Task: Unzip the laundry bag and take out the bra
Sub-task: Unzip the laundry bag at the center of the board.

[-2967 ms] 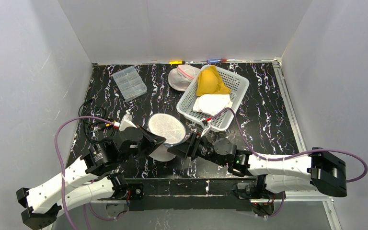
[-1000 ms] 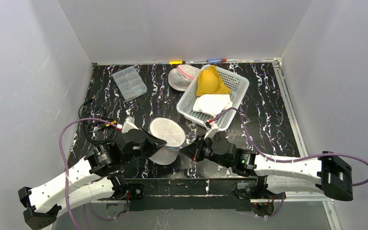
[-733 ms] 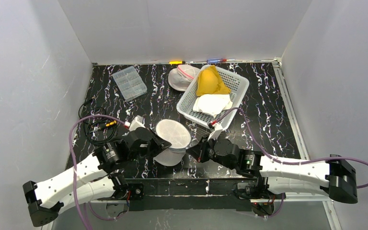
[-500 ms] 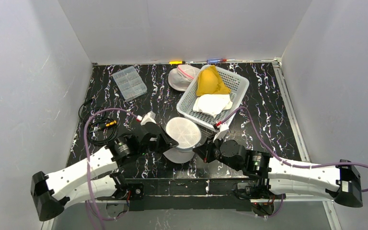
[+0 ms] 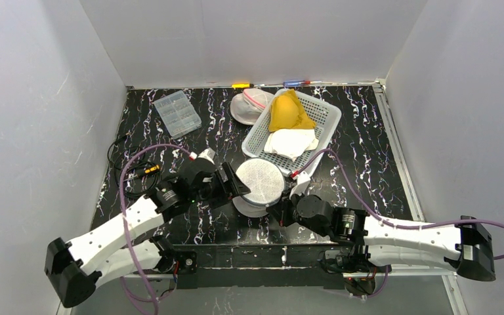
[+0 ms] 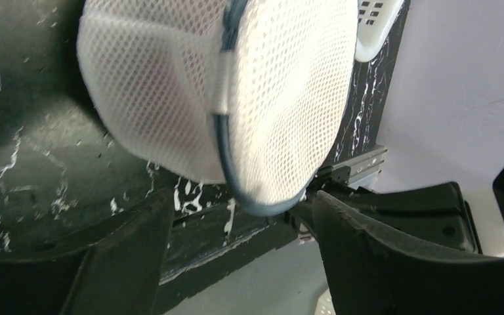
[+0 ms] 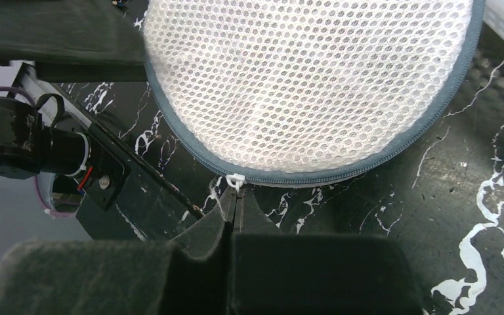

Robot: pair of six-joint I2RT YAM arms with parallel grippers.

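Note:
The laundry bag (image 5: 260, 182) is a round white mesh pouch with a grey-blue zipper round its rim, tilted up on edge near the table's middle front. My left gripper (image 5: 233, 187) stands open at the bag's left side. In the left wrist view its fingers (image 6: 243, 203) straddle the lower rim of the bag (image 6: 236, 98) without gripping it. My right gripper (image 5: 281, 211) sits below the bag's right and is shut on the white zipper pull (image 7: 235, 180), fingertips (image 7: 236, 193) pressed together under the bag (image 7: 302, 85). The bra is hidden inside the mesh.
A white basket (image 5: 325, 118) holding yellow and white cloth stands just behind the bag. Another white pouch with pink trim (image 5: 249, 105) lies beside it. A clear compartment box (image 5: 177, 113) sits at back left, and coiled cables (image 5: 131, 174) lie at the left.
Both arms have carried the bag to the right, towards the basket. The left gripper has opened and let go of the bag's rim. The right gripper has shut on the zipper pull.

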